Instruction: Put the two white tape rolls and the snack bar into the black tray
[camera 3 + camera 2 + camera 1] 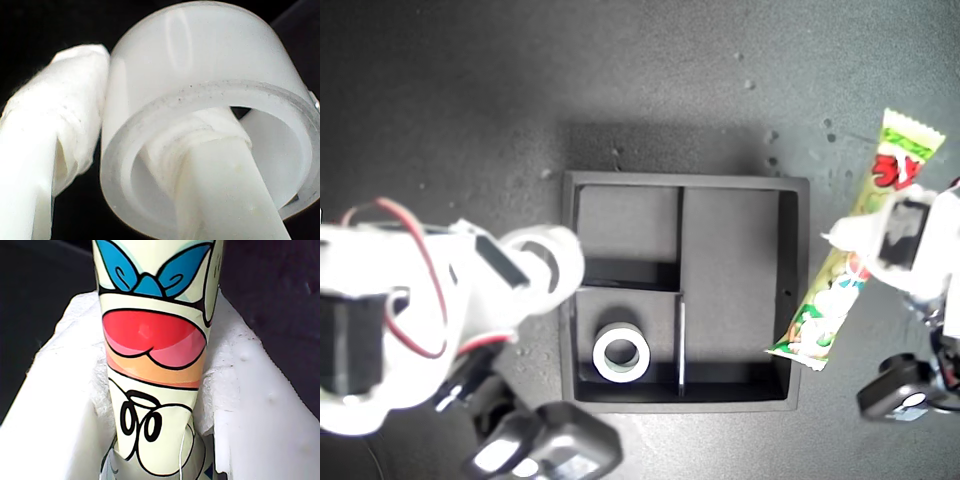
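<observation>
The black tray (798, 300) lies in the middle of the exterior view. One white tape roll (601, 355) lies flat in its near small compartment. My second gripper (545, 262) (145, 145) is shut on the other white tape roll (558, 243) (200, 65), one finger through its hole, at the tray's wall on the exterior view's left. My first gripper (880, 235) (155, 405) is shut on the snack bar (895, 165) (150, 350) around its middle. The bar slants just outside the tray's wall on the exterior view's right, its lower crimped end near the tray's corner.
The tray's long compartment (730, 290) and far small compartment (625, 220) hold nothing. Dark speckled tabletop (470, 100) surrounds the tray. Arm bodies and red wires (420, 250) fill the exterior view's lower left; black motor parts (905, 390) sit at its lower right.
</observation>
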